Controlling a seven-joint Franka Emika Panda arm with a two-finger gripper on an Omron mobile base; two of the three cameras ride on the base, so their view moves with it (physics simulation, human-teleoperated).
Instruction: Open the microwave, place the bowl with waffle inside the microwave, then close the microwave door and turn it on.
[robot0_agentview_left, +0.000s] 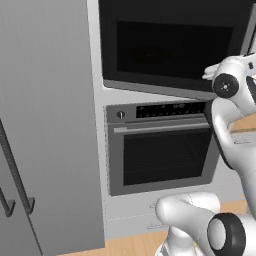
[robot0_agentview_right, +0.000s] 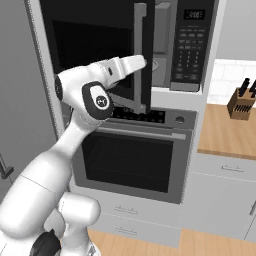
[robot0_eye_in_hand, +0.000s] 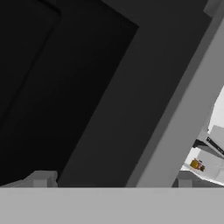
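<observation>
The wide black microwave door (robot0_agentview_right: 95, 50) with dark glass window is seen swung partly out from the built-in microwave (robot0_agentview_right: 172, 47), its slim grey vertical handle (robot0_agentview_right: 139, 55) standing clear of the grey cavity — a gap is opened on the handle side so that the cavity and the black keypad panel (robot0_agentview_right: 191, 42) with small display are exposed in the right base view. The white arm's two-finger gripper (robot0_eye_in_hand: 112, 181) is held up against the door near that handle; in the hand view the two small finger tips are set wide apart with the grey handle bar (robot0_eye_in_hand: 183, 113) running between them and nothing clamped, so the jaws are judged open, not gripping. The placing is read as a push on the handle side, where leverage on the hinge is greatest — the door is judged still part open, so the closing step is taken as not finished. The larger steel oven (robot0_agentview_right: 137, 155) with bar handle sits shut directly below and is left untouched. A wooden knife block (robot0_agentview_right: 242, 102) stands on the wood counter (robot0_agentview_right: 225, 132) to the right. A small orange object (robot0_eye_in_hand: 195, 164) is glimpsed low in the hand view; whether it is the waffle in its bowl cannot be told, so the bowl's place is left unsettled
</observation>
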